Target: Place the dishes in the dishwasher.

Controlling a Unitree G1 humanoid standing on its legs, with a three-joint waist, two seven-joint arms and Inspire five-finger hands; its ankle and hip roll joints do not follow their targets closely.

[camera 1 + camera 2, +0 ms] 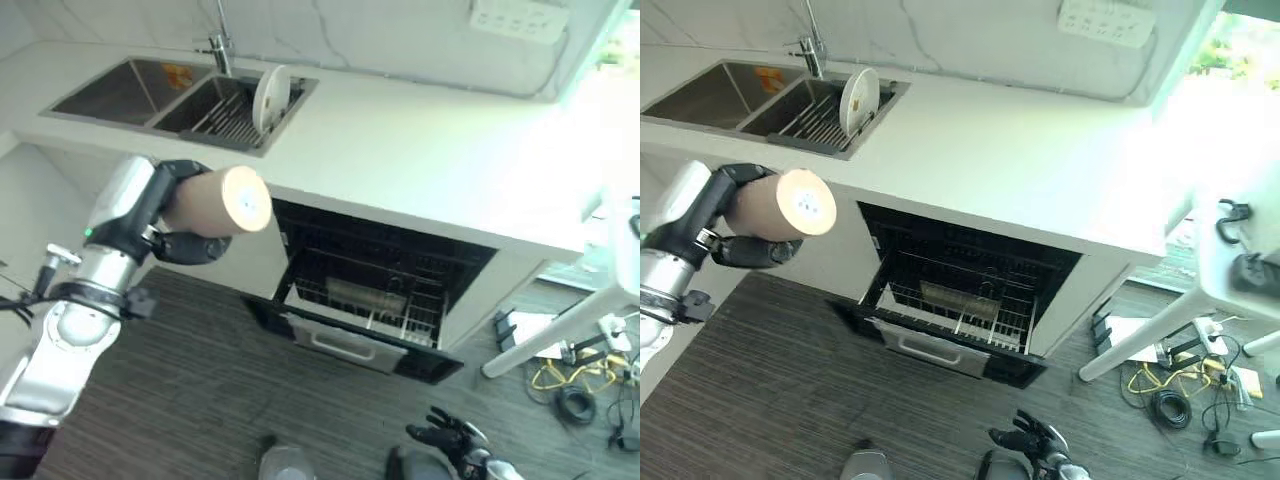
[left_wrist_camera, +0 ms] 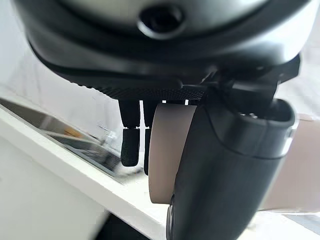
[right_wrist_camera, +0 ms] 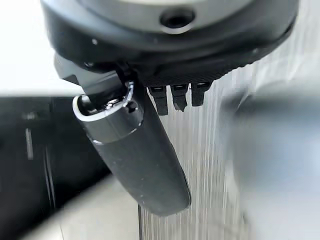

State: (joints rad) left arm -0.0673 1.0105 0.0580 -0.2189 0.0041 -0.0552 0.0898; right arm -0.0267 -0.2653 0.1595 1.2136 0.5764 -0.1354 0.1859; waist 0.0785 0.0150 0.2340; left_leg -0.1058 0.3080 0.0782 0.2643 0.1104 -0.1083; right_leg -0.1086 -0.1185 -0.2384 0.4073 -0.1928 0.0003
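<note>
Low near the floor, the right hand [image 1: 450, 440] hangs relaxed, holding nothing; the left hand [image 1: 185, 245] grips a tan cylindrical cup [image 1: 215, 202] left of the open black dishwasher [image 1: 370, 290], and should carry it rightward over the wire rack [image 1: 365, 305], lowering upright

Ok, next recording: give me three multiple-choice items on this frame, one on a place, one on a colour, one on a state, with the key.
1. Where is the white plate?
A. In the dishwasher rack
B. Standing on edge in the sink rack
C. On the floor

2. What colour is the cup in the left robot hand?
A. Blue
B. Black
C. Tan

3. What state is the dishwasher in?
A. Door down, lower rack showing
B. Shut
C. Door off and lying on the counter

Key: 1 B, the plate stands upright among the rack wires in the sink's right basin. 2 C, the cup's body is tan with a paler end, fingers curled round it. 3 A, the door hangs open below the counter and the wire rack shows inside. The right robot hand hangs low over the floor, fingers relaxed.
</note>
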